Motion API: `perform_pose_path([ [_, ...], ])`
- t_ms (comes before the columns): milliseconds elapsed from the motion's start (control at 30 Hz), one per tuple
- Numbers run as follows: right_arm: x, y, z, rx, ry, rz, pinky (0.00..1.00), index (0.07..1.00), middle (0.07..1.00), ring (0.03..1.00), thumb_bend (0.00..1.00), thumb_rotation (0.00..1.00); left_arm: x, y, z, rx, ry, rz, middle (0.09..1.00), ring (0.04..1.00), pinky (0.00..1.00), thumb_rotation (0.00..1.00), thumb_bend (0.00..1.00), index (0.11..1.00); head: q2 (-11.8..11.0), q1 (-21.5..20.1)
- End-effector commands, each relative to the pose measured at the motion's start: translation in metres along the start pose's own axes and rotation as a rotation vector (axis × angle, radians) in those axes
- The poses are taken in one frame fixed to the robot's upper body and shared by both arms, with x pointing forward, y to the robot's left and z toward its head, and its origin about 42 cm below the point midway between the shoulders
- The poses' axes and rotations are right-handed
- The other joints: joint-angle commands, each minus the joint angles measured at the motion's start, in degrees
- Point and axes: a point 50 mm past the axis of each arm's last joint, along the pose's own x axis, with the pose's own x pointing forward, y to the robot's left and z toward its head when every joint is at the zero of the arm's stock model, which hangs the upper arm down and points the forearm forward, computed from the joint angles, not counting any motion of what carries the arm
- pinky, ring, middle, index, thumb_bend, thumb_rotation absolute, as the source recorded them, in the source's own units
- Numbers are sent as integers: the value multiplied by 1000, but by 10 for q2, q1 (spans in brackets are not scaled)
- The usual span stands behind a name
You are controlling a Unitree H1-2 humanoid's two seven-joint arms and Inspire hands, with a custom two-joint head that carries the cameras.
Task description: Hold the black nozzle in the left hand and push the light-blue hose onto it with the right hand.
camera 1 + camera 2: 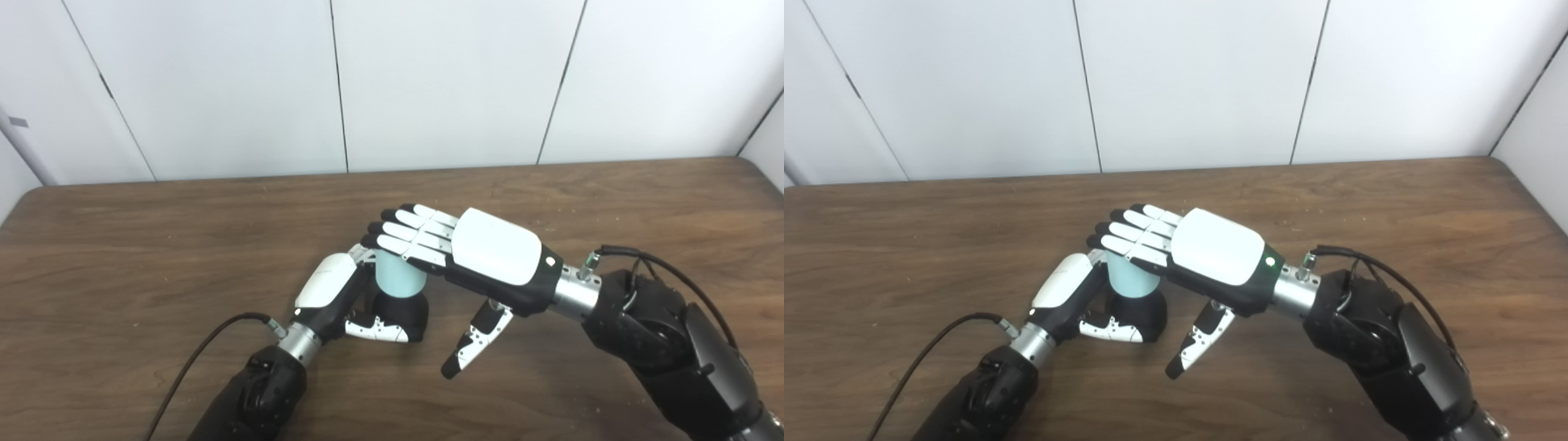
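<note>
Centre of the wooden table (153, 257), and here's the assembly standing upright: the light-blue hose (399, 275), a short smooth matte cylinder, has its long axis vertical and its top end pointing straight up, seated on the black nozzle (404, 312), a rounded dark base resting on the tabletop. The left hand (334, 291) comes in low from the near left, white glossy back plate facing up and left, fingers wrapped behind the hose and thumb curled across the front of the nozzle, so it's clamped on that black piece. Over the top, the right hand (484, 251) reaches in from the right, palm down, back plate a smooth white shell; its fingers (404, 231) are stretched flat and together, lying over the hose's top end, grasping nothing. Its thumb (474, 340) hangs down and away, tip well above the wood, well off the nozzle. The tabletop is dark brown grain, lightly speckled; pale wall panels (441, 79) stand behind
</note>
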Motion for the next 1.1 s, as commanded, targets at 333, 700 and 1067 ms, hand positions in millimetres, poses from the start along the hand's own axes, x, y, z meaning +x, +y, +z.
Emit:
perform_pose_path([
  [333,-13,2,-4,-27,31,75,963,1000,1000,998,793,443,-86,-84,-36,-65,229,-251,910,1000,1000,522,747,416,1,0],
  [700,-15,3,-6,-7,43,78,962,1000,1000,998,793,444,-86,-83,-35,-64,229,-251,910,1000,1000,518,742,416,3,1],
  [1067,-5,3,-5,14,47,66,960,1000,1000,994,795,435,-87,-83,-36,-63,230,-252,910,1000,1000,518,742,414,3,0],
])
